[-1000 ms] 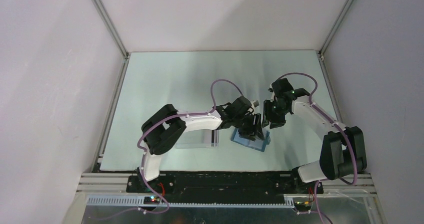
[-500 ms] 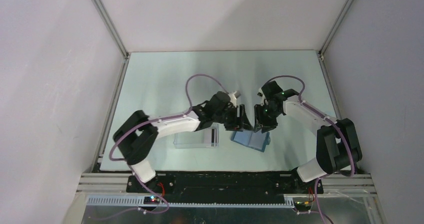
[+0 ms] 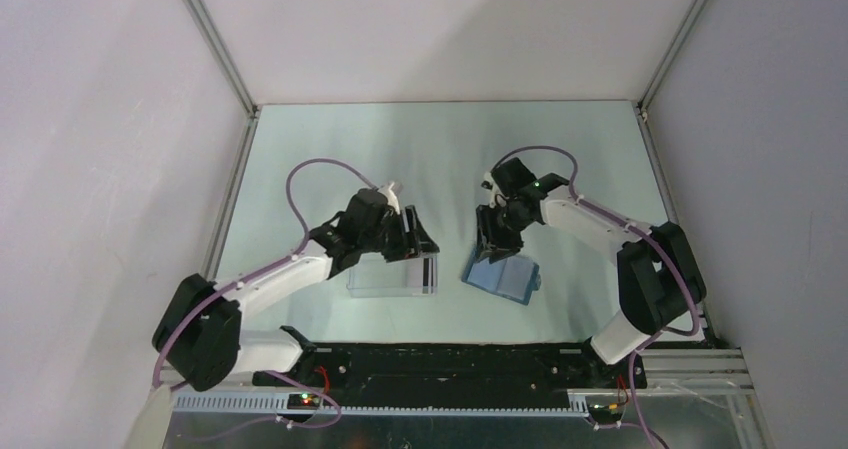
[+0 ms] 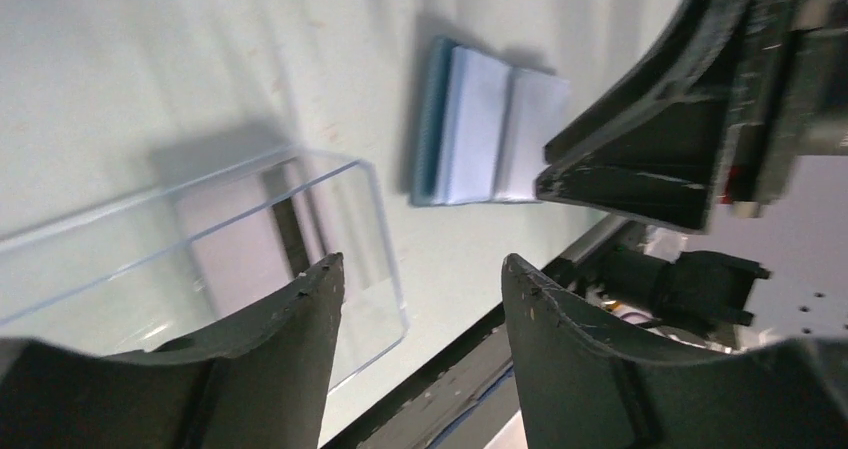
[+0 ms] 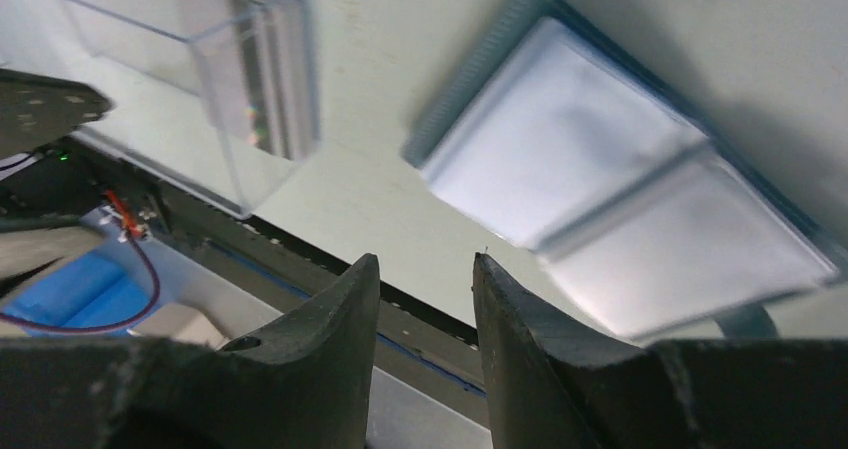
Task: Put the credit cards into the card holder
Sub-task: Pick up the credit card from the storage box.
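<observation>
My left pincer [image 4: 422, 264], jaws wide and empty, hangs over the clear box [image 4: 370, 184] holding the credit cards [image 4: 240, 254], apparently to pick one. My right pincer [image 5: 425, 261], part-open and empty, moves leftward above the opened card holder [image 5: 620, 209].

White links [image 3: 598, 223], blk joints [image 3: 652, 281], purple cables [image 3: 291, 191]; scuffed blk fingers [image 4: 270, 359]
</observation>
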Controlling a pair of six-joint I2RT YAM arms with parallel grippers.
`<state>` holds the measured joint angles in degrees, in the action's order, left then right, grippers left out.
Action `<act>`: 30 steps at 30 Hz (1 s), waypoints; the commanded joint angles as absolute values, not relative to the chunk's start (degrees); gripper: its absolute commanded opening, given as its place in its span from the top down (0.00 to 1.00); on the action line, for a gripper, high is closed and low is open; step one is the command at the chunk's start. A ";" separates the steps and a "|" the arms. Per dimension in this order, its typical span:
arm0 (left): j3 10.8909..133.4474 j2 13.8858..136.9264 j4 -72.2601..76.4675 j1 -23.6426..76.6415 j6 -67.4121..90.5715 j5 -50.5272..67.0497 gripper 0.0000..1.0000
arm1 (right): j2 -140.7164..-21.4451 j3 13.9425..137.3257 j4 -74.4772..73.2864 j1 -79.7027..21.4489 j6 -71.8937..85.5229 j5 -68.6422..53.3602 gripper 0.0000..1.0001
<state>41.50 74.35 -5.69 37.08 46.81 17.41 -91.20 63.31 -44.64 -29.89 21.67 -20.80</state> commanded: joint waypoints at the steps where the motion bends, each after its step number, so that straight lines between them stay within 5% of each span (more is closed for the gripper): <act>1: 39.35 69.27 -13.56 35.03 42.77 12.99 0.38 | -93.05 67.88 -40.34 -33.27 25.71 -26.02 0.56; 22: 39.60 78.88 -18.02 32.98 40.92 12.73 0.54 | -102.12 74.97 -37.76 -42.31 28.93 -27.79 0.50; 30: 40.69 80.78 -17.88 33.00 40.57 13.18 0.63 | -104.32 76.36 -38.55 -43.08 28.65 -26.72 0.57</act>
